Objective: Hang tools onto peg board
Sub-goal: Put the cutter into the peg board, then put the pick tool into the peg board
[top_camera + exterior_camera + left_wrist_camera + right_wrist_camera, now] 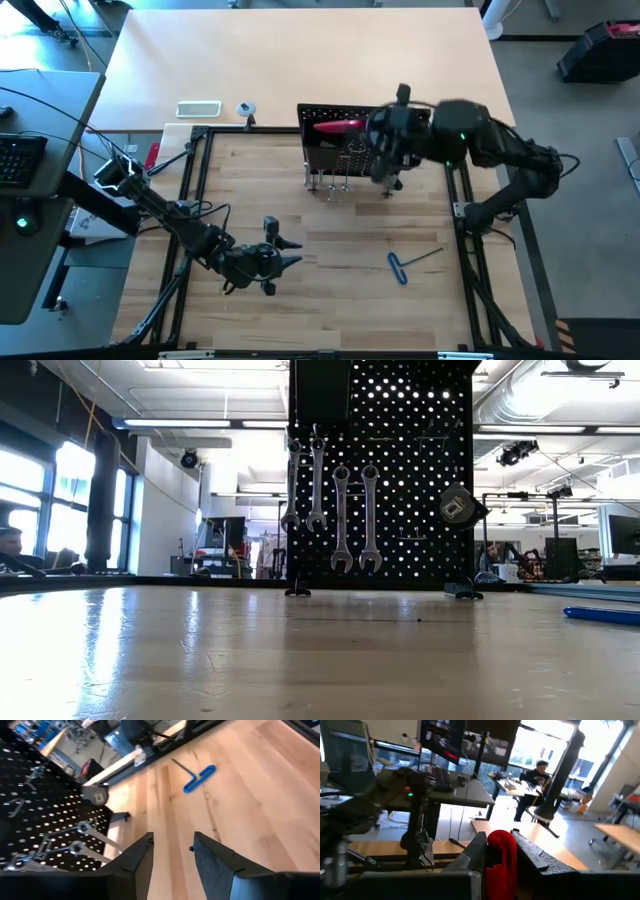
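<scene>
Four silver wrenches [330, 510] are already hanging on the black peg board [400, 470]. The right gripper [501, 851] is clamping the red-handled tool [501, 857] above the board. The left gripper [172, 851] is hovering empty, fingers apart. The blue-ended key [405, 265] is lying unhung on the table [340, 300].

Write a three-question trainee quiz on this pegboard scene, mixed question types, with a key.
1. True or false: the right gripper is shut on the red-handled tool.
2. How many silver wrenches hang on the peg board in the low view? A) two B) four C) six
3. Fill in: the blue-handled key lies on the ____, untouched; the left gripper is open.

Key: 1 true; 2 B; 3 table.
</scene>
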You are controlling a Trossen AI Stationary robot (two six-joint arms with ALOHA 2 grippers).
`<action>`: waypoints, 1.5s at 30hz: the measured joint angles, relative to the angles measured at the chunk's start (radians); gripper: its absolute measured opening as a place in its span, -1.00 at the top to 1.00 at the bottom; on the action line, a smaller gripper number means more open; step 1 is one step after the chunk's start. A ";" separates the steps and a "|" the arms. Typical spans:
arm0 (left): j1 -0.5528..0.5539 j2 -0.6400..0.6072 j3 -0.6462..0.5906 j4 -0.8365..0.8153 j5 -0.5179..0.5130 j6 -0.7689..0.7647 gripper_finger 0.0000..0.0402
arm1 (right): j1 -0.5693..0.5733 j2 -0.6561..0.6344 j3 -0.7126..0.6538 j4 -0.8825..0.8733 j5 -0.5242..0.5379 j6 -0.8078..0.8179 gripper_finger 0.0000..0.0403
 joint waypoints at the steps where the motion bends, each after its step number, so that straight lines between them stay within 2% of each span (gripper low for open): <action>1: 0.000 0.005 0.000 0.000 0.009 -0.005 0.35 | -0.027 0.000 0.000 -0.011 -0.022 0.019 0.77; 10: 0.001 0.085 0.000 0.002 0.018 -0.012 0.35 | -0.184 0.000 0.000 -0.129 -0.197 0.131 0.77; 18: 0.014 0.144 0.000 0.017 0.019 -0.010 0.35 | -0.228 0.032 0.000 -0.201 -0.287 0.166 0.77; 36: 0.021 0.151 0.000 0.055 0.063 -0.015 0.35 | -0.249 0.121 -0.001 -0.217 -0.325 0.161 0.67; 45: 0.021 0.150 0.000 0.059 0.063 -0.015 0.35 | -0.249 0.121 -0.001 -0.216 -0.336 0.158 0.44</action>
